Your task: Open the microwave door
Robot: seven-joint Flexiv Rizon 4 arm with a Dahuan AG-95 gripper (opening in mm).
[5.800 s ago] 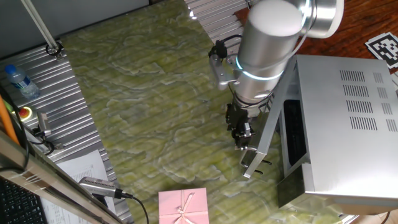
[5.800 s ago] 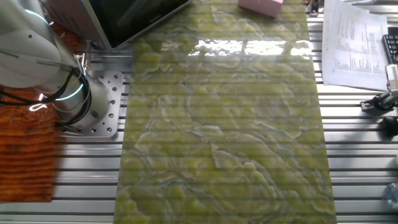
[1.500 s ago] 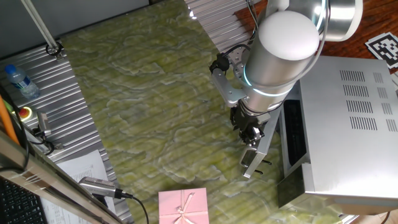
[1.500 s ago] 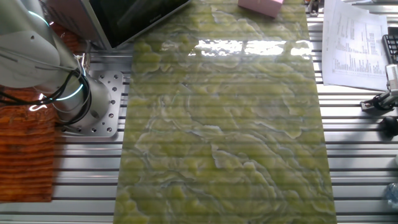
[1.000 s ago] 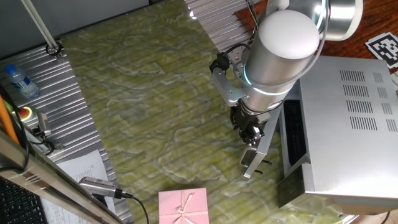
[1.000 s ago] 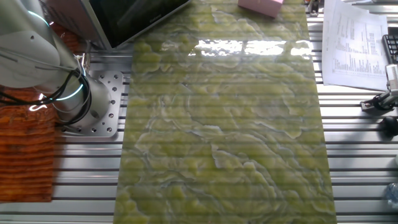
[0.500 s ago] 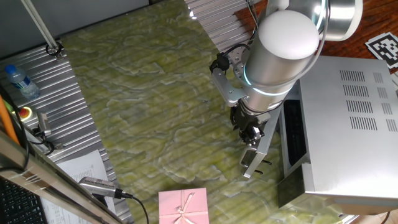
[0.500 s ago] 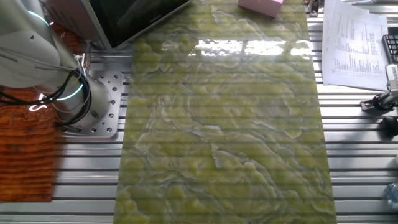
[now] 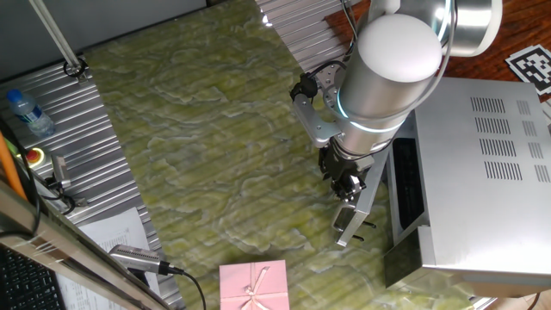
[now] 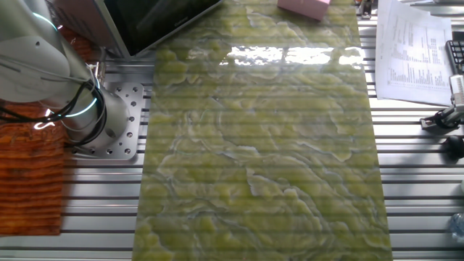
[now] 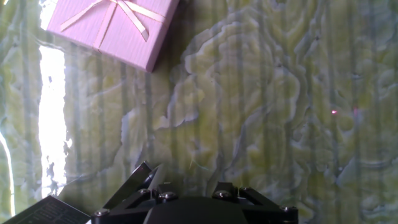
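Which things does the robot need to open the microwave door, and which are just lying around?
For the job:
- the microwave
- the microwave door, already swung partly open
- the pincer, right at the door's edge

Just lying around:
- the pink gift box
- the water bottle
- the printed papers
- the red button

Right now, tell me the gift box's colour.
Pink, with a paler ribbon bow; the box shows best in the hand view.
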